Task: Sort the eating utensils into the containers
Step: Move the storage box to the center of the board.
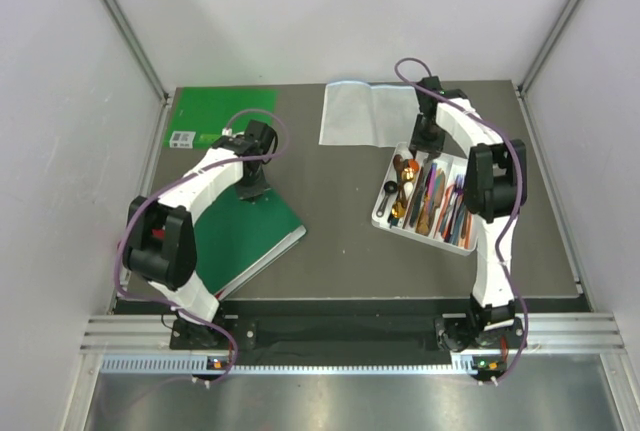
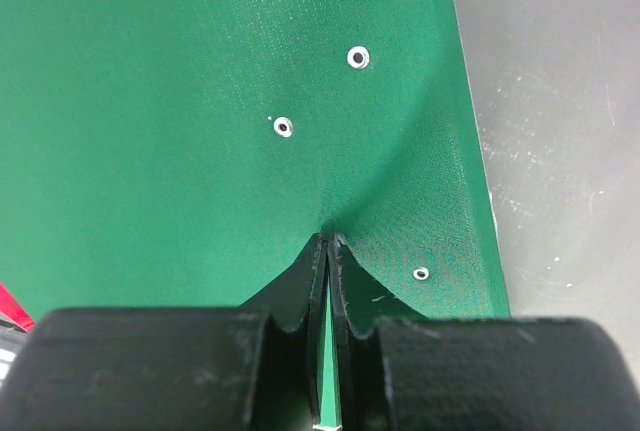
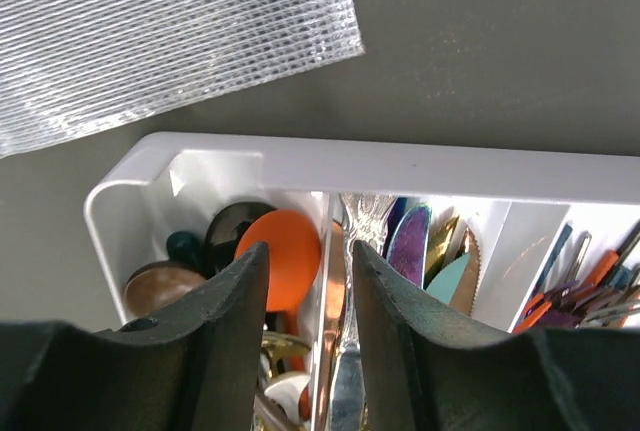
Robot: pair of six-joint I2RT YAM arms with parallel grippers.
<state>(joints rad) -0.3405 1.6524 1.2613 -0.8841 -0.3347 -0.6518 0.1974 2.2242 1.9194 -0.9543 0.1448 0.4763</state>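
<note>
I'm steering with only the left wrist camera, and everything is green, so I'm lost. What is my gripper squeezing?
Observer: The left gripper is shut on the cover of a green book lying on the left half of the table.
Operator: Where's the stuff I should sort?
Observer: The cutlery lies in a white tray on the right side, well apart from your book.
Operator: Is the other arm busy?
Observer: The right gripper is open at the tray's far end, with a divider showing between its fingers.
</note>
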